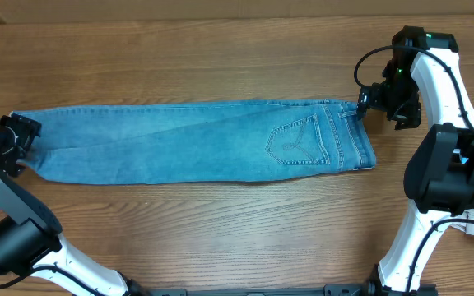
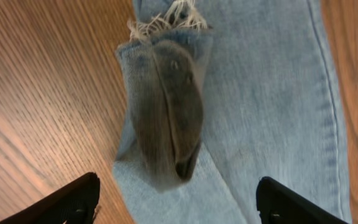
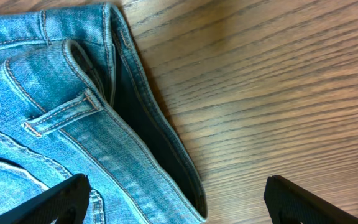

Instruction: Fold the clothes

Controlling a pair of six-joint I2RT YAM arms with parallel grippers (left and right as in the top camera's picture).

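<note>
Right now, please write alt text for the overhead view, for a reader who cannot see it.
Light blue jeans lie flat across a wooden table, waistband on the right, leg hems on the left. The left gripper sits at the hems, the right gripper at the waistband's far corner.

White shells and black joint housings are seen on the right arm (image 1: 443,82) and left arm (image 1: 11,230). A black cable (image 1: 362,62) is looped at the wrist, a green light (image 1: 425,35) is lit, and matte black fingers (image 2: 67,202) are shown.
</note>
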